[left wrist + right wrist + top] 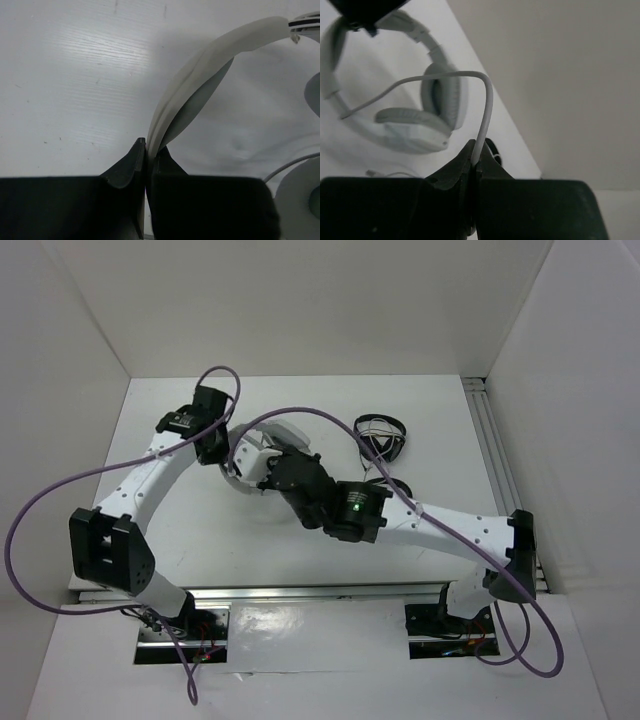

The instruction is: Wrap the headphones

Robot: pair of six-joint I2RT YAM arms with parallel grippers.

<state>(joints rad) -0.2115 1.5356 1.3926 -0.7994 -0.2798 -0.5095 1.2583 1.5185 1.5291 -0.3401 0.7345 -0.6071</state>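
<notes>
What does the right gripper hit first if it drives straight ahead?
The right gripper is shut on the cable; past that, probably an earcup of the headphones, just left of its line. Depth is unclear, so it could slip by.

Worktop (250, 550) from above: left arm (150, 475) and right arm (450, 525) converge on the light grey headphones (283, 431) near its centre (partly hidden beneath both wrists); black headphones (383, 432) lie toward the far right corner; purple cables (60, 485) loop over both arms.
</notes>
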